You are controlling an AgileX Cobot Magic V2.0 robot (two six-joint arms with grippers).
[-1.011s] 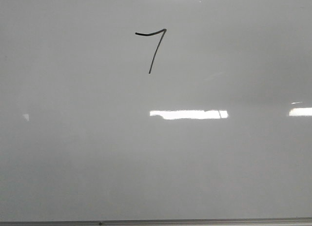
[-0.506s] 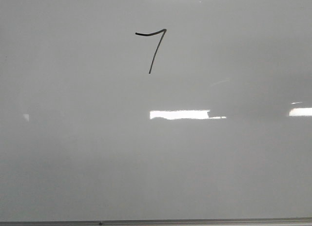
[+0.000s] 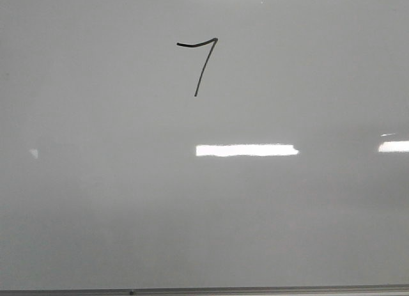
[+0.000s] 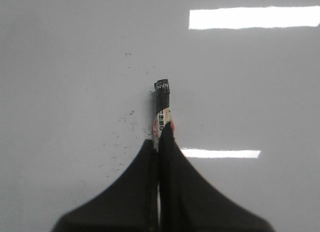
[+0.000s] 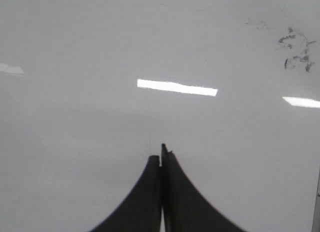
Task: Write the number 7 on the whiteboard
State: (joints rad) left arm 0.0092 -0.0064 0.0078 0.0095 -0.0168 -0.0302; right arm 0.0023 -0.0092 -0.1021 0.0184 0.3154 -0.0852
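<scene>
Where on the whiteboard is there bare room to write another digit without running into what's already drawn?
The glossy pale grey whiteboard is bare left and right of the thin black hand-drawn number 7, and across the wide stretch from it down to the thin metal bottom edge. Only the top centre is taken.

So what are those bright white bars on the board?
Front view: lamp glare on the glossy whiteboard, below the sharp 7. Left wrist view: two more glare bars; the marker is clear. Right wrist view: glare too, smudges soft.
</scene>
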